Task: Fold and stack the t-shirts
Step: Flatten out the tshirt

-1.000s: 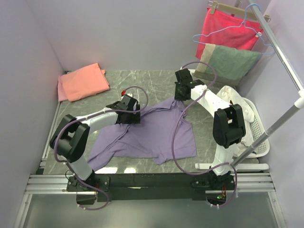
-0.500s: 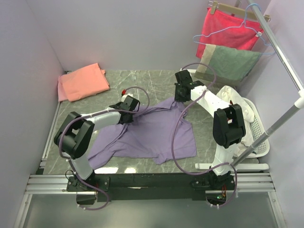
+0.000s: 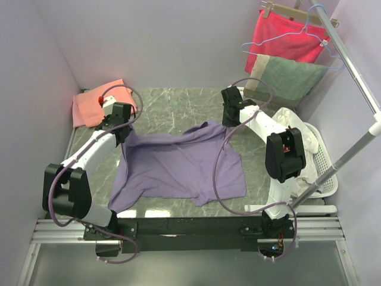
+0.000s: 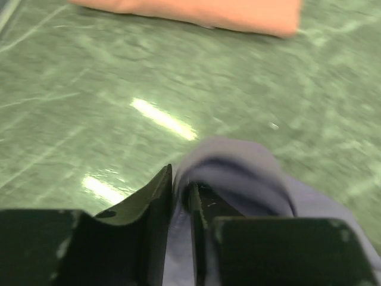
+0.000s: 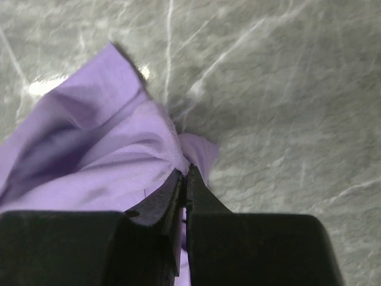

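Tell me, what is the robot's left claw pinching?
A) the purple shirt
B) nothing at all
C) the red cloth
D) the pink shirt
A: in the left wrist view the left gripper is shut on a fold of the purple shirt, while the pink shirt lies apart at the far side of the table.

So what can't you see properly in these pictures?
- Top view: the left arm covers part of the pink shirt; the right arm hides part of the basket.
- Left wrist view: blurry; the top edge cuts off the pink shirt; the left claw hides some purple shirt.
- Right wrist view: the right claw covers the purple shirt's pinched edge.
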Available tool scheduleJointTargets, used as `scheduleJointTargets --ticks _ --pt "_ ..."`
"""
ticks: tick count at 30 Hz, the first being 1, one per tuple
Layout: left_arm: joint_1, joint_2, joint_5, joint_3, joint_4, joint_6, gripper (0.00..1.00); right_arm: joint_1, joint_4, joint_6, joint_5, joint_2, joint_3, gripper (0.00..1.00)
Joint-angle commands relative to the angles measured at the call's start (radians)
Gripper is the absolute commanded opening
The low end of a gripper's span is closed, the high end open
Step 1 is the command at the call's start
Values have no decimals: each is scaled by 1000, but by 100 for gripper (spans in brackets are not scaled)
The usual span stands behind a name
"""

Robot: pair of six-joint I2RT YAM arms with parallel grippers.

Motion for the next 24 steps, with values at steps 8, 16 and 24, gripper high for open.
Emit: scheduleJointTargets --ticks 8,16,24 --pt "140 235 -58 130 40 -21 16 -61 -16 1 117 70 106 0" --pt "198 205 -27 56 56 -34 11 -73 17 -1 73 -65 -11 57" --pt "198 131 82 -97 105 -53 36 -30 19 -39 -248 14 212 66"
